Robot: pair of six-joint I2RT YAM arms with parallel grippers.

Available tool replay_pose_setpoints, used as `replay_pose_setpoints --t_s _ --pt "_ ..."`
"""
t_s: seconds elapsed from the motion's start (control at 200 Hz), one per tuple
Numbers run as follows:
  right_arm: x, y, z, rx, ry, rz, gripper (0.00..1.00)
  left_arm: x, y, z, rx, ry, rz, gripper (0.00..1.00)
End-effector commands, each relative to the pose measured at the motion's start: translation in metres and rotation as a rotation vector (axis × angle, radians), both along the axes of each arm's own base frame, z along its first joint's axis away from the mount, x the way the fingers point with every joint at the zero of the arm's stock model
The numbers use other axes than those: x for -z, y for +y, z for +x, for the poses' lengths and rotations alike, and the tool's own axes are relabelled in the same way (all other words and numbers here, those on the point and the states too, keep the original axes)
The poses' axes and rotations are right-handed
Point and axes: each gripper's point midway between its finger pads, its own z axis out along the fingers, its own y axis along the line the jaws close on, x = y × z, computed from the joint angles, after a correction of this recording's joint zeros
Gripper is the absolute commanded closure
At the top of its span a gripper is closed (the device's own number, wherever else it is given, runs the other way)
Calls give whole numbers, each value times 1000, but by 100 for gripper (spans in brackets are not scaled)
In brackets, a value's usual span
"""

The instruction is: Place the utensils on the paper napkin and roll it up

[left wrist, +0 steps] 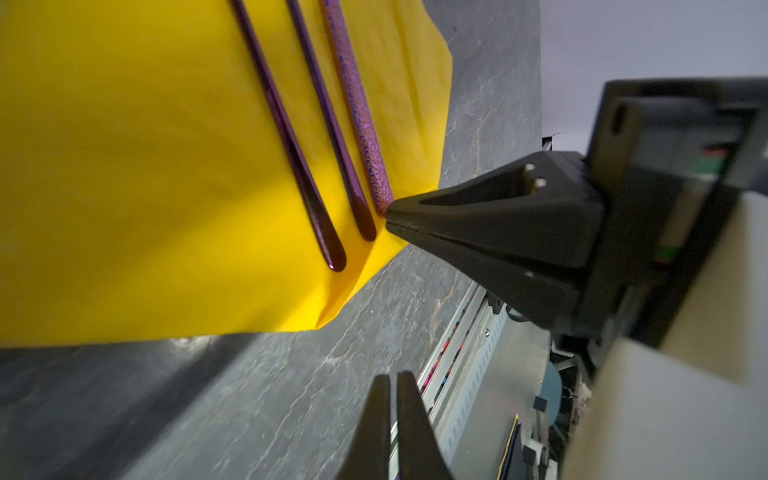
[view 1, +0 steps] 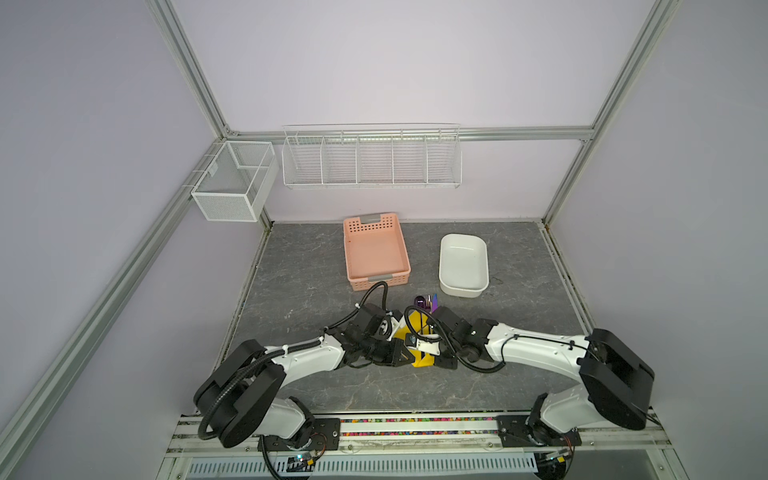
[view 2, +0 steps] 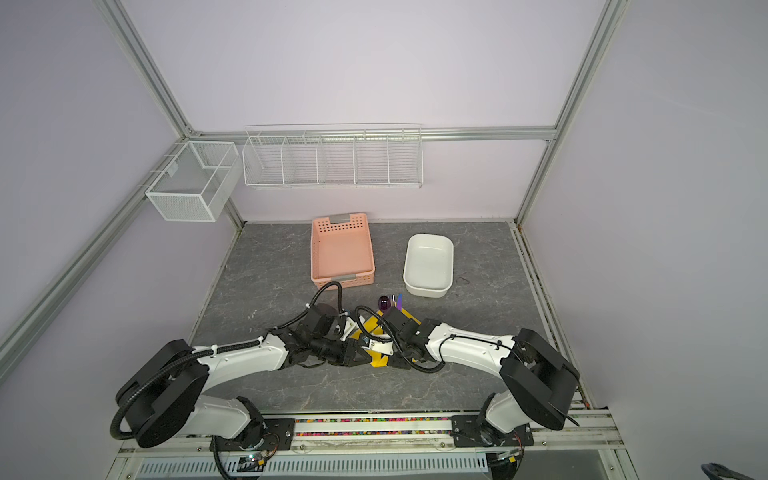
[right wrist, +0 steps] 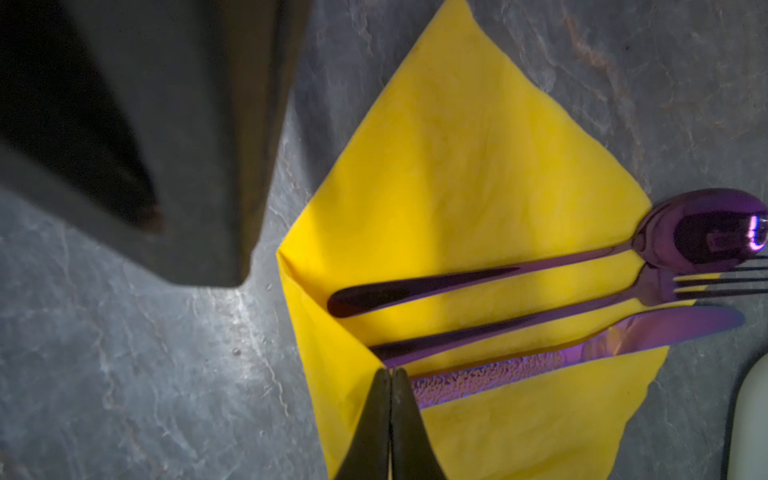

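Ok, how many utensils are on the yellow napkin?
3, side by side on the yellow paper napkin: spoon, fork in the middle, knife. Heads overhang its edge; none seem hidden.

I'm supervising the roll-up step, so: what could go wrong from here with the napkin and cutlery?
1. The right gripper, fingers shut, sits at the paper napkin's folded corner beside the knife handle; dragging there might tear the thin paper.
2. The utensils lie loose, heads past the napkin's edge; rolling may slide them out.
3. The left gripper, also shut, hangs close by; the two could bump.
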Motion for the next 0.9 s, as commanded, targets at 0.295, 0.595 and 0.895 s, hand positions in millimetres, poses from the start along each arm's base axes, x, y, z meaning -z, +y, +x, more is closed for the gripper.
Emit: replay_pose_setpoints --t_s 0.295,0.595,0.895 --pt "-2 4 9 40 38 57 93 4 -18 1 -13 57 -54 94" --pt "-4 5 10 50 54 61 92 28 -20 3 -20 127 12 97" --pt "-12 6 12 86 61 75 71 47 -16 6 -46 167 100 98"
